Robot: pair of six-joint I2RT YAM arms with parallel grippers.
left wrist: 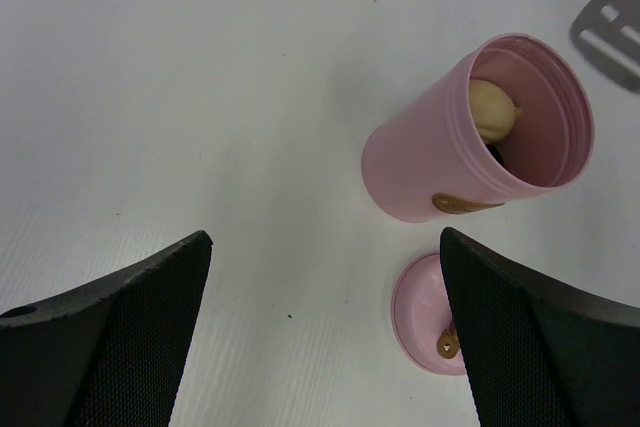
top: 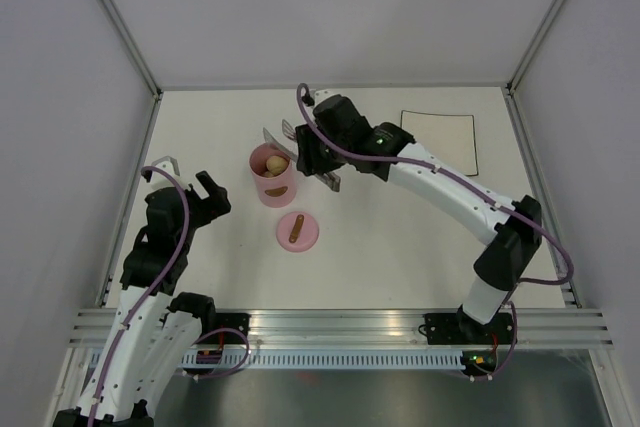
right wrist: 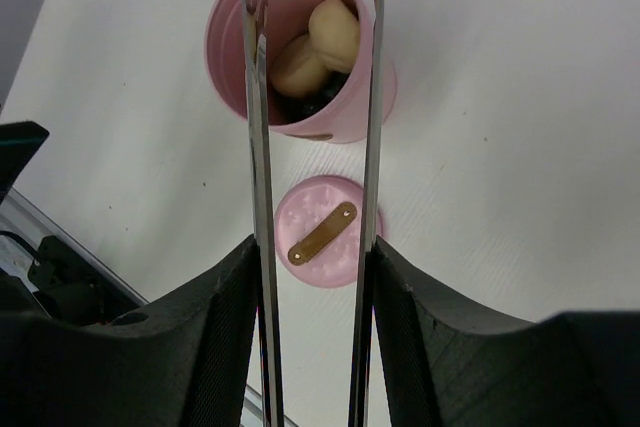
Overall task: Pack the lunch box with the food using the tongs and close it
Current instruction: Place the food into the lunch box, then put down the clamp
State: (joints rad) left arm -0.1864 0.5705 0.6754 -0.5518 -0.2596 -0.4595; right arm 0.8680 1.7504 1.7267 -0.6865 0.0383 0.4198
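The pink lunch box stands upright and uncovered at mid table. In it lies the food: two pale beige balls over something dark. Its flat pink lid with the brown bar handle lies on the table just in front of it. My right gripper is shut on the tongs, whose two arms stand apart. Their tips hover over the tub's far rim with nothing between them. My left gripper hangs open left of the tub, holding nothing.
A white square plate with a dark edge lies at the back right. The enclosure's walls and metal frame posts bound the table on three sides. One tong tip shows in the left wrist view beyond the tub.
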